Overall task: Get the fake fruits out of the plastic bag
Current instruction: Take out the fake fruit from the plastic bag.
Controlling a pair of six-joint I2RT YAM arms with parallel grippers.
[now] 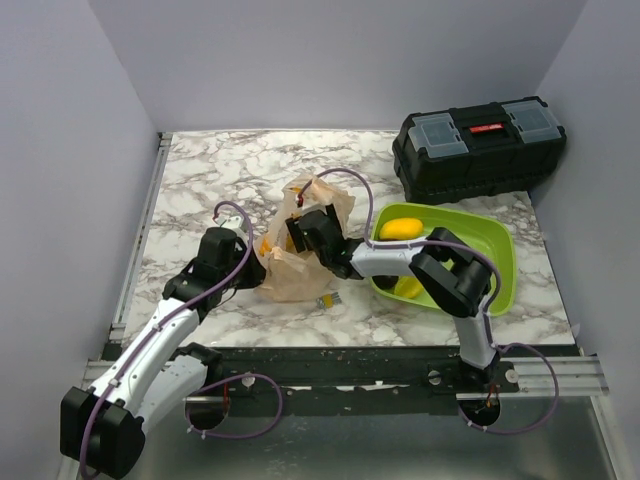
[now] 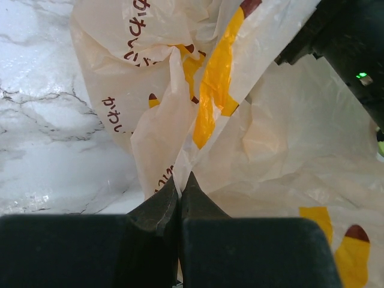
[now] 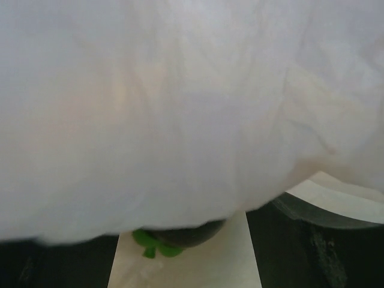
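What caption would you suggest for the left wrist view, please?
The left gripper, jaws shut, pinches a fold of the plastic bag on the marble table.

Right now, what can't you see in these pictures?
Right wrist view: the plastic bag covers the lens; a green bit below is too blurred to name.
Top view: the right gripper reaches into the bag, so open or shut is unclear; any fruit inside is hidden.
Left wrist view: the left gripper pinches a fold; film hides the bag's inside.
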